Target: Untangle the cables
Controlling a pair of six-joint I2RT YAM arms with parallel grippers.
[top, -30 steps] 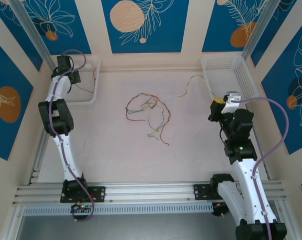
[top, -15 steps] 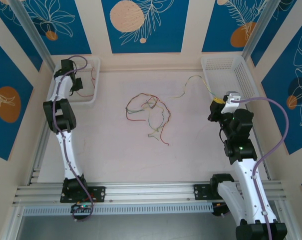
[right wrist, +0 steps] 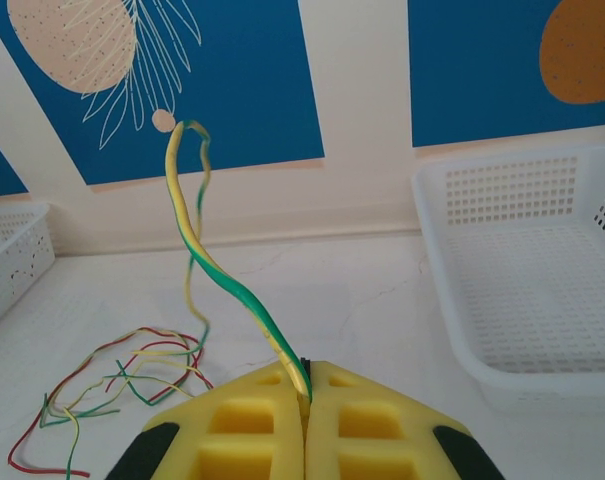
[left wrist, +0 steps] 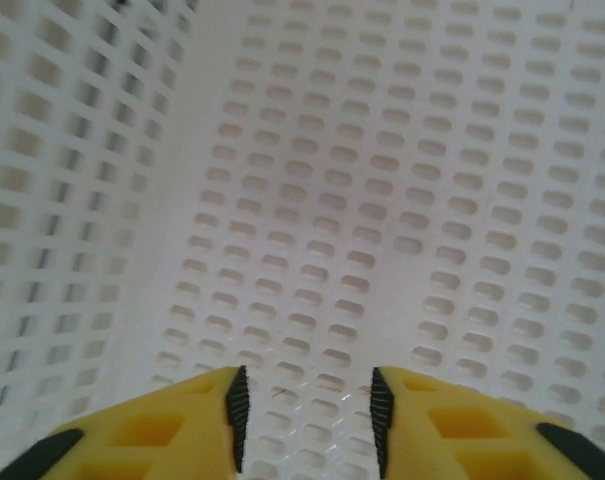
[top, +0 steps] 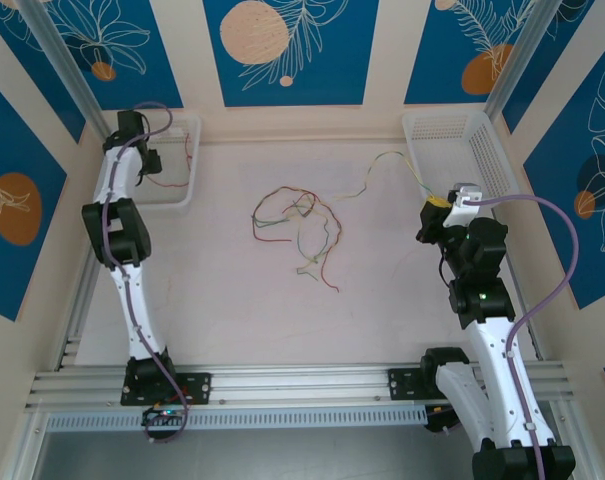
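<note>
Two pincers at work: my right gripper (right wrist: 304, 398) is clamped on a yellow-green wire (right wrist: 237, 292), and my left gripper (left wrist: 307, 420) hangs parted inside the left basket (left wrist: 382, 200). Remaining cables (top: 294, 228) lie tangled on the table (top: 212, 310).

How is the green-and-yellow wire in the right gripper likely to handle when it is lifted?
Probably springy rather than limp: the green-and-yellow wire arches upward from the shut right gripper and holds its waves. It is likely very light, being so thin. It may snag, since its far end drops close to the tangle of wires on the table.
</note>
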